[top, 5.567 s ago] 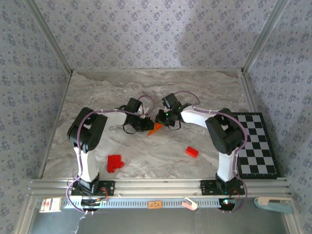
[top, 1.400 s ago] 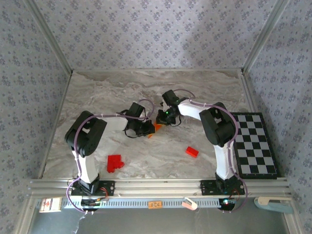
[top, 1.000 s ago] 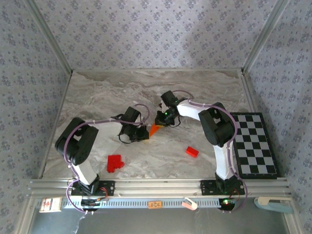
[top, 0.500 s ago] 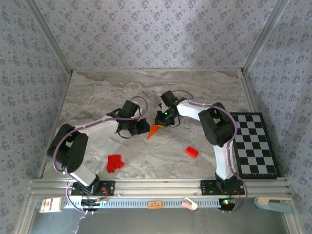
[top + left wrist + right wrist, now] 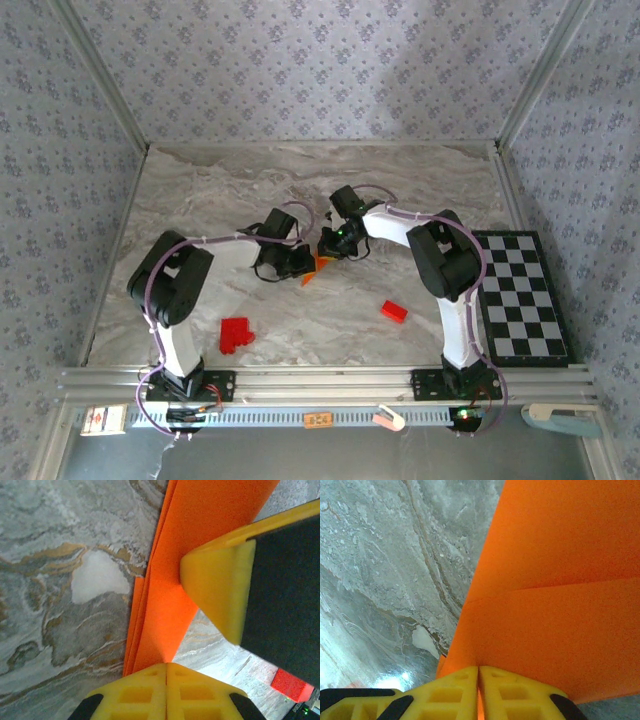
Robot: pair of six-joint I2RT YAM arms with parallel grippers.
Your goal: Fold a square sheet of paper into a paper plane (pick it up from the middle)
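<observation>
Orange paper sheet (image 5: 560, 555), one, touched by two pincers: left pincer (image 5: 166, 665), right pincer (image 5: 478, 668).

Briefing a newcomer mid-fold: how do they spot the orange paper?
On the marbled table, look centre, where the left gripper and right gripper meet. Both touch the folded orange paper, thin and pointed, unlike the chunky red blocks nearby.

Overhead rear view; wrist cameras closely share paper (image 5: 215, 525).
</observation>
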